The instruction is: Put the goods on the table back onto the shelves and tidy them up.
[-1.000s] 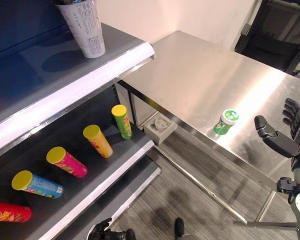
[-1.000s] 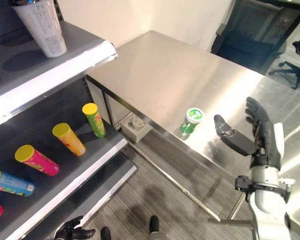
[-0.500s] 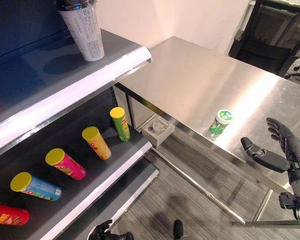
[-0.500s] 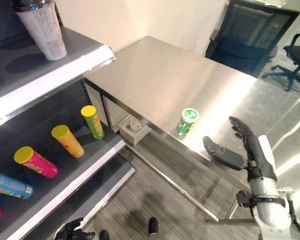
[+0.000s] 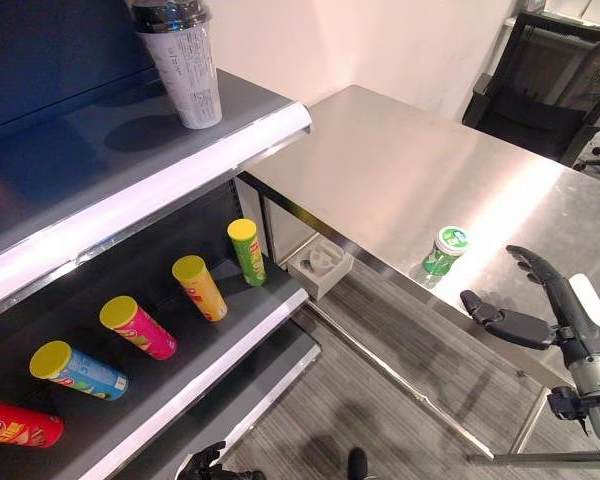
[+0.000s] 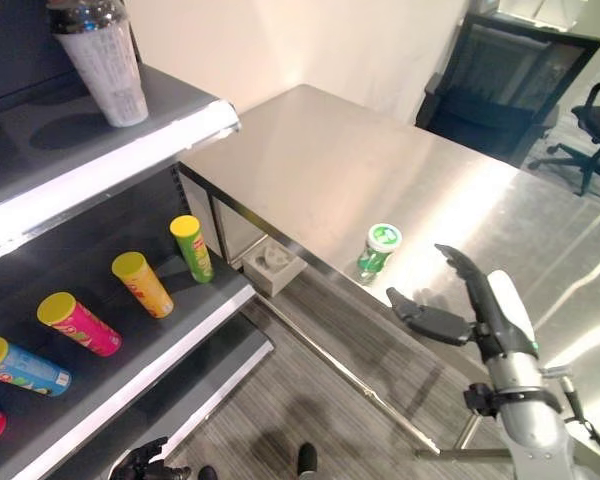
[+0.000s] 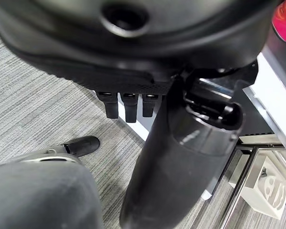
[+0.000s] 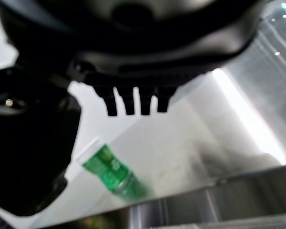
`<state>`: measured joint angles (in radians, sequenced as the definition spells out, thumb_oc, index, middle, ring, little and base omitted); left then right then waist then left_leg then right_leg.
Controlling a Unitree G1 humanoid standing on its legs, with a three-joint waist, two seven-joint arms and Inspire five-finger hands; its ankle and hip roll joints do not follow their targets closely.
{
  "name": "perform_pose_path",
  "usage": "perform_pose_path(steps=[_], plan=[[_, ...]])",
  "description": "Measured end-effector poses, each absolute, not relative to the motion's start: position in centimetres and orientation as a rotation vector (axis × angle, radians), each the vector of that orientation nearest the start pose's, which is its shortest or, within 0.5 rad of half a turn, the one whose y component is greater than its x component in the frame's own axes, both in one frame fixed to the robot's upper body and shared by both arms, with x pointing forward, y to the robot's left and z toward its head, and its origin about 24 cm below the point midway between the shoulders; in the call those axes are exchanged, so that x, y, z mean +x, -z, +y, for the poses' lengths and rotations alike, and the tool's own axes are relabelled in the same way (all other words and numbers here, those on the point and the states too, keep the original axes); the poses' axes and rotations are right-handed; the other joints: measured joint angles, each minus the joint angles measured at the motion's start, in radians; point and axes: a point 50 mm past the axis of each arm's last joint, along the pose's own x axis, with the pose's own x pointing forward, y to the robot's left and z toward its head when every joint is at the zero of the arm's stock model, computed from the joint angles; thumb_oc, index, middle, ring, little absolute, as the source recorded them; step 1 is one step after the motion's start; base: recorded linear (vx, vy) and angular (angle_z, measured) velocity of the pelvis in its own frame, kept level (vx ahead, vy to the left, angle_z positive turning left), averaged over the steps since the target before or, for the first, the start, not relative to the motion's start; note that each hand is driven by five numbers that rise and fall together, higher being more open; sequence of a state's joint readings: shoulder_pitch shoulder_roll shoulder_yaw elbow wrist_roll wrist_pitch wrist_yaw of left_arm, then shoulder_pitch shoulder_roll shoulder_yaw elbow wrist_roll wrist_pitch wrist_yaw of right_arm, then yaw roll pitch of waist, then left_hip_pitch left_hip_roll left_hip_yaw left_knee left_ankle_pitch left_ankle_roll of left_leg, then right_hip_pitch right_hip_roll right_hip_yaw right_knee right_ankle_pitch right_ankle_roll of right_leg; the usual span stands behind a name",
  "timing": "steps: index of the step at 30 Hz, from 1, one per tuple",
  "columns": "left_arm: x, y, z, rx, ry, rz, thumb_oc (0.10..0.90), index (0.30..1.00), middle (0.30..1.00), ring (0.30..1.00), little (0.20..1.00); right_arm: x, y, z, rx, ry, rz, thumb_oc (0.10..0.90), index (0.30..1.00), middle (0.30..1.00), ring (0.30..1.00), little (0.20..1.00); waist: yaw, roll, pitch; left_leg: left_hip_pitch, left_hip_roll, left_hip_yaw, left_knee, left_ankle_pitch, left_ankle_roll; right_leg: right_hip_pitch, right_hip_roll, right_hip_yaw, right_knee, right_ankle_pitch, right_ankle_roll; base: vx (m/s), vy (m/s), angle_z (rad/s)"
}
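Note:
A small green container with a white lid (image 5: 443, 250) stands upright near the front edge of the steel table (image 5: 400, 170); it also shows past the fingers (image 8: 132, 104) in the right wrist view as the green container (image 8: 114, 174). My right hand (image 5: 553, 320) hovers open just right of it, thumb pointing toward it, not touching. My left hand (image 5: 206, 464) hangs low by the floor, fingers relaxed. To the left, the lower shelf (image 5: 210, 350) carries several chip tubes: green (image 5: 247, 250), yellow (image 5: 200, 287), pink (image 5: 138, 327), blue (image 5: 78, 370) and red (image 5: 20, 425).
A tall white cup with a dark lid (image 5: 185, 65) stands on the upper shelf (image 5: 130, 200). A white box (image 5: 321, 265) sits under the table by the shelf end. A black office chair (image 5: 555, 90) stands behind the table.
My right hand has sunk from a raised pose and come in closer to the green container, staying open. The head view has shifted slightly; the goods have not moved.

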<state>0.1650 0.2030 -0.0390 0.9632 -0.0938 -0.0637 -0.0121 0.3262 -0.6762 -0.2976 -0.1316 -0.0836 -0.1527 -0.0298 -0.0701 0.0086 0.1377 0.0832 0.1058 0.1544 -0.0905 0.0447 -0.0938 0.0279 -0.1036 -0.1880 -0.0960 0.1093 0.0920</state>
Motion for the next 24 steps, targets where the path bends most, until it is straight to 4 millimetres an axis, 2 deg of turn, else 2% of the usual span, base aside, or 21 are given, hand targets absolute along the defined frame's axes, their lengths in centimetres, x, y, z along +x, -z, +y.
perform_pose_path(steps=[6,9,24], plan=[[7.7,15.3,22.7,0.111,-0.133,1.074,0.8,0.9,0.9,0.9,0.9,18.8,-7.7,-33.5,-0.833,0.255,0.099,0.8,0.9,0.9,0.9,0.9,0.008,-0.007,-0.004,-0.001,-0.003,-0.03,-0.004,-0.001,0.001,0.02,-0.005,-0.028,0.0,-0.009,0.011,0.03,0.001,0.13],[7.5,15.3,22.9,0.114,-0.138,1.078,0.8,0.9,0.9,0.9,0.9,18.8,-7.2,-34.1,-0.859,0.287,0.127,0.8,0.9,0.9,0.9,0.9,0.029,-0.011,-0.009,-0.005,-0.003,-0.035,-0.004,-0.003,0.003,0.023,-0.005,-0.031,0.0,-0.01,0.012,0.03,-0.005,0.09],[7.4,15.3,23.1,0.119,-0.142,1.08,0.8,0.9,0.9,0.9,0.9,20.0,-7.2,-34.1,-0.849,0.346,0.107,0.8,0.9,0.9,0.9,0.9,0.045,-0.003,-0.014,-0.01,-0.004,-0.055,-0.002,0.0,0.001,0.029,-0.007,-0.054,0.0,-0.016,0.01,0.01,-0.003,0.04]])
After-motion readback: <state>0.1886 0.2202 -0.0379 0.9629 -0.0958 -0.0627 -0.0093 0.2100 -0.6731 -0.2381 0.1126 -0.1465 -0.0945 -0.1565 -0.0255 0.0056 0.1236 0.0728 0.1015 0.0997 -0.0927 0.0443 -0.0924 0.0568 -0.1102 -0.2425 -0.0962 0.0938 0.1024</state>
